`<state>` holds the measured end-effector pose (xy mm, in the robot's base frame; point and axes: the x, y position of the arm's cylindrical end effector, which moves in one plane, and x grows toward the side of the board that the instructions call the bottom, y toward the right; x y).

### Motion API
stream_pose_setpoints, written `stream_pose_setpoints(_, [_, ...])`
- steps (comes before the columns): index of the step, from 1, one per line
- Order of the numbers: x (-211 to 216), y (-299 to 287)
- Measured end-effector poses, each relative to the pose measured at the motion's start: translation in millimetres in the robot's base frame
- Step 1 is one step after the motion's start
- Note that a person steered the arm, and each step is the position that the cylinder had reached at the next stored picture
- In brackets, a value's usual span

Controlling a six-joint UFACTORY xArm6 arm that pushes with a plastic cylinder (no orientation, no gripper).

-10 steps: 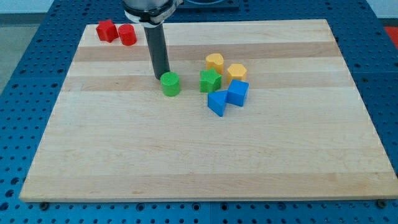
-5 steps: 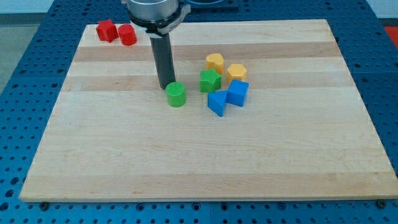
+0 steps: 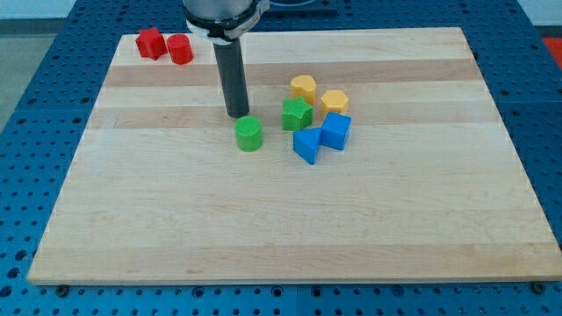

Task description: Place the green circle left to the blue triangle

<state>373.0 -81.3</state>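
Your tool is a bare rod, no jaws, so nothing opens, closes or clamps; its tip sits on the worktop just above-left of the green circle, close to it. Contact or a hair of gap: can't tell from this view.

Green circle is just below-right of the tip. Blue triangle is further right and slightly lower, with bare wood between the two.

Risks, as I judge them:
- Push line from the tip runs down-right. Off-centre contact on a round block and it rolls off the rod sideways.
- Overshoot drives the circle into the blue triangle and shifts your reference.
- The green star sits right of the tip, near the path. Sweep too high and you clip it, which also disturbs the cluster behind it.

Count:
- green: 2 (circle, star)
- blue: 2 (triangle, blue cube)
- yellow blocks: 2
- red blocks: 2, far up-left of the tip, well clear
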Motion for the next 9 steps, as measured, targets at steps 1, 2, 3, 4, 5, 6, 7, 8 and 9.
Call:
stream_pose_setpoints(1, [-3.5,-3.4])
stream_pose_setpoints(2, [2.8,-13.1])
stream_pose_setpoints(3, [20.6,-13.3])
stream_pose_setpoints(4, [28.0,-13.3])
stream_pose_setpoints(5, [38.0,-13.3])
stream_pose_setpoints(6, [50.0,-13.3])
stream_pose_setpoints(7, [50.3,-6.8])
stream_pose_setpoints(8, [50.3,6.8])
stream_pose_setpoints(9, [50.3,12.8])
